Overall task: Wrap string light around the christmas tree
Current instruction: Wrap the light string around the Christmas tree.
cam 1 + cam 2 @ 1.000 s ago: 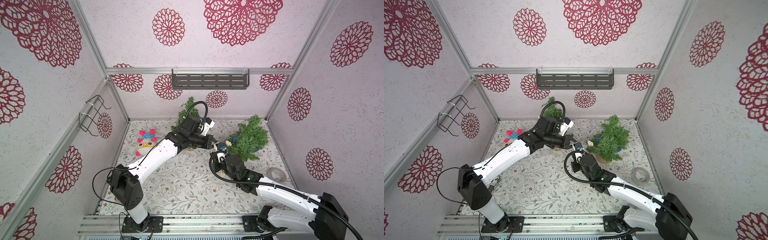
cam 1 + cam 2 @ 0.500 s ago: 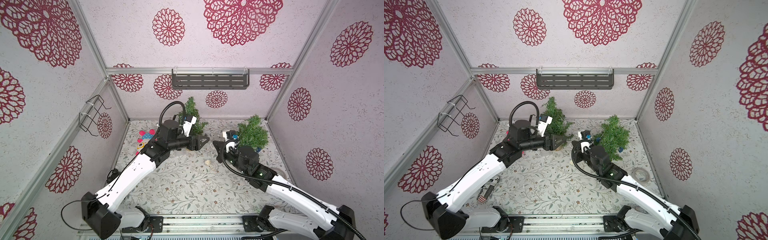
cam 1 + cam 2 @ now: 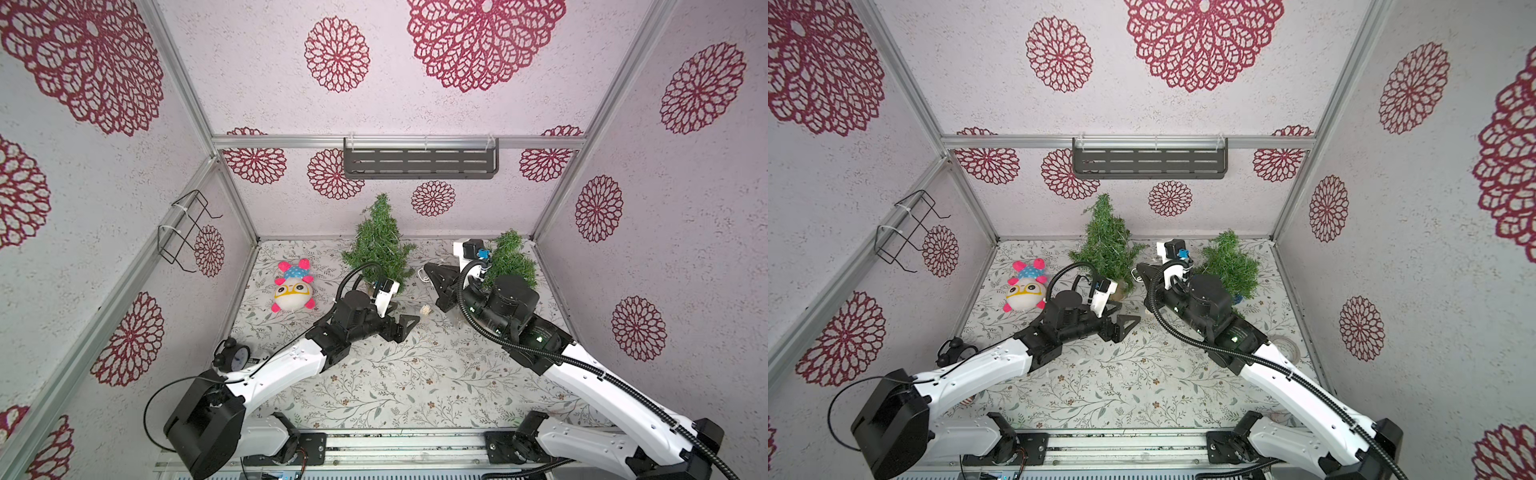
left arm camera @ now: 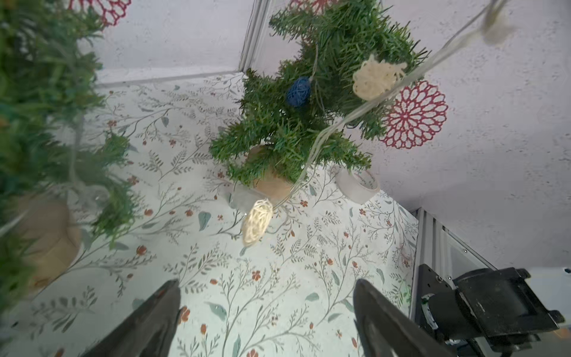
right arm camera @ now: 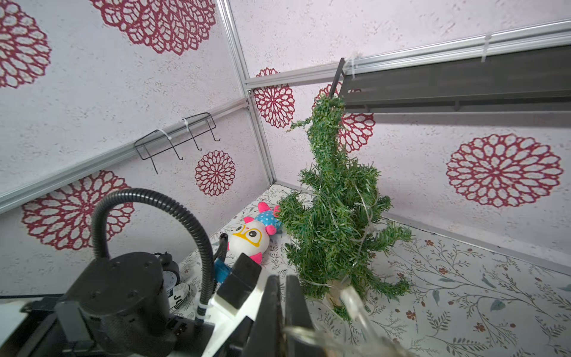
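The string light (image 4: 364, 106) hangs on the right tree (image 3: 512, 262), which stands at 2 o'clock on the counter (image 3: 415, 374). A blue ball (image 4: 298, 91) and a cream ball (image 4: 375, 78) sit among its branches. From there a pale strand slants down to a second cream ball (image 4: 256, 222) dangling above the counter between the grippers, and rises out of the left wrist view the other way.

The right gripper (image 3: 430, 269) is held high at 9 o'clock of that tree, pointing toward 11 o'clock. Its fingers (image 5: 273, 296) are pressed together on a clear strand. The right arm reaches up from the front rail at 5 o'clock, elbow bent, its forearm passing in front of the tree.

The left gripper (image 4: 267, 287) hovers low over mid-counter with its fingers spread wide and nothing between them. It points toward 3 o'clock. The left arm runs in a long diagonal from the rail at 7 o'clock.

A mid tree (image 3: 379, 245) stands at 12 o'clock, thin wire looped through it. A plush toy (image 3: 293, 289) lies at 10 o'clock, a clock (image 3: 235, 357) at 8, a tape roll (image 3: 1285, 347) at 4. A shelf (image 3: 419, 162) hangs on the back wall.
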Tool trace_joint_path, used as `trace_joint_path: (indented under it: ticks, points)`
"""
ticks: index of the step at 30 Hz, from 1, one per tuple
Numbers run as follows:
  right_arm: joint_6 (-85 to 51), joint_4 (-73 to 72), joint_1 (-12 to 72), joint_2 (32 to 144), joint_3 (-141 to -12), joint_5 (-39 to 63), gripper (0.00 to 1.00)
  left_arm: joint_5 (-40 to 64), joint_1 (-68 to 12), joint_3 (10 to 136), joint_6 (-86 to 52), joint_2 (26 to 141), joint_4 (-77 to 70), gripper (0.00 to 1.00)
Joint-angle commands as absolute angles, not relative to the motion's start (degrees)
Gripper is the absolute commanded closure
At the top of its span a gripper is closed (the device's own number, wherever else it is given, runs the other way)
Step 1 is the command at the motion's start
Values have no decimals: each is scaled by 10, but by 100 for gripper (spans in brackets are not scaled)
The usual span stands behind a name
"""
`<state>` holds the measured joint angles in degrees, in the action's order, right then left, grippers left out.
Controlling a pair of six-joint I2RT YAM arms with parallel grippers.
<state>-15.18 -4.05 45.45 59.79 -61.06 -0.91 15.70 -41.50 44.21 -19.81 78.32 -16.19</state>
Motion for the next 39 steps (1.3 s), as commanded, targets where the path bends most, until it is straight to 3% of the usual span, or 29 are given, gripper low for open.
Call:
trace_joint_path:
  ticks: [1,9,11,13,16,21,27,39]
  points:
    - [-168,-58,451,599,-628,13,100,157,-422,468,-177,812,-266,14]
    - [-174,-70,449,606,-635,34,100,193,-428,521,-174,892,-321,29]
    - [-174,-70,447,604,-636,37,100,199,-428,530,-180,906,-329,47]
    - [-173,-70,443,600,-637,39,100,201,-428,535,-178,903,-305,74]
    - [-169,-67,430,595,-637,37,100,202,-427,529,-158,857,-238,100]
    - [-156,-62,402,591,-624,35,100,205,-425,533,-98,715,-61,100]
    - [-153,-77,373,600,-607,34,100,258,-396,531,-103,616,-8,100]
    - [-160,-57,368,603,-591,25,100,165,-360,674,-177,660,132,100]
